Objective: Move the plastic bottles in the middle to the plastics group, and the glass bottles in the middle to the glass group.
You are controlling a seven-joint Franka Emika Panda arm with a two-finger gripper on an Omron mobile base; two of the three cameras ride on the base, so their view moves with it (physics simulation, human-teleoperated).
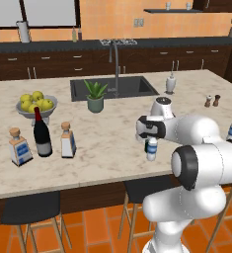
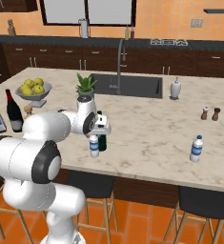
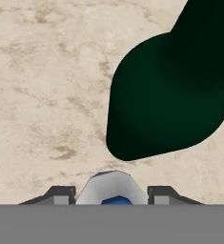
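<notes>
One marble surface (image 1: 112, 148) carries everything. Near its front edge stands the dark green glass bottle (image 3: 170, 95), upright, and just beside it the small plastic water bottle (image 1: 151, 148), also upright, its cap between the hand's (image 3: 111, 193) two fingertips; whether they pinch it cannot be told. Lemons fill the fruit bowl (image 1: 36, 109).

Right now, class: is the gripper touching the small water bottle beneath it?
Cannot tell. In the hand view the water bottle sits between the gripper's fingertips, but the pictures do not show contact plainly. The green bottle stands apart beside it.
</notes>
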